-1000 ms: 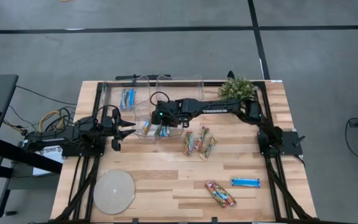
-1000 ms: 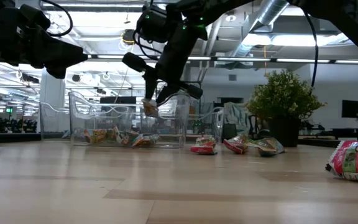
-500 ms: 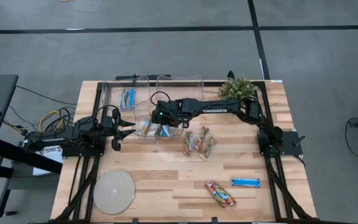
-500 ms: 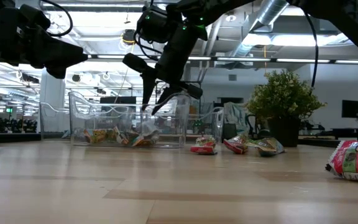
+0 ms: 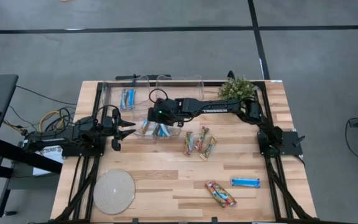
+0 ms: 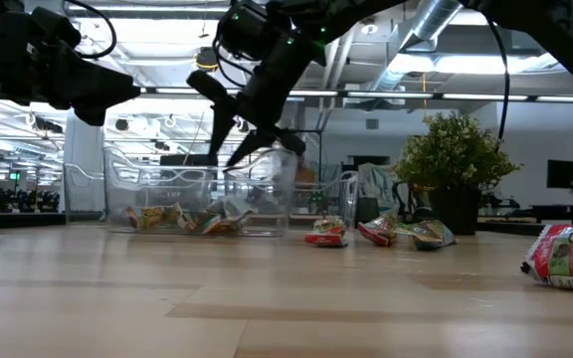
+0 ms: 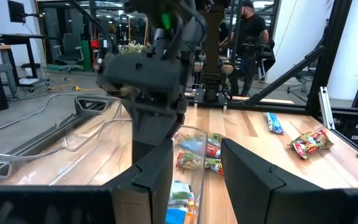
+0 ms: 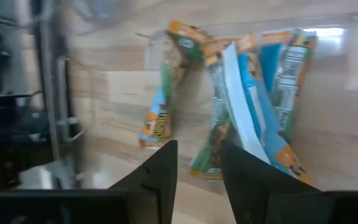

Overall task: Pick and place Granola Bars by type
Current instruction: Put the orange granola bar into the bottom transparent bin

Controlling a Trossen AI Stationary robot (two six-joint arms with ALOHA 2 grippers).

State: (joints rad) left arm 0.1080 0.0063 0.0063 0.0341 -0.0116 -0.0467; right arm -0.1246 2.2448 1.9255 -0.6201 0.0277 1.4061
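Note:
My right gripper [image 6: 229,149] hangs open above a clear plastic bin [image 6: 152,184] at the table's far left-centre, with nothing between its fingers. Several multicoloured Granola Bars [image 8: 229,106] lie in a heap on the bin's floor below it. Blue bars [image 5: 127,98] lie in a bin farther back. Three multicoloured bars [image 5: 197,143] lie flat on the table right of the bins. A blue bar [image 5: 245,182] and another multicoloured one [image 5: 220,194] lie near the front right. My left gripper [image 5: 128,127] waits open at the left, level, just left of the bins.
A round pale disc [image 5: 114,191] lies at the near left. A potted plant [image 5: 237,88] stands at the far right. More clear bins [image 5: 179,84] line the far edge. A person stands in the room beyond, in the left wrist view.
My right gripper has opened and let go of a multicoloured bar, which has fallen into the bin among the others. The gripper has since tipped, and its fingertips have come up a little above the bin.

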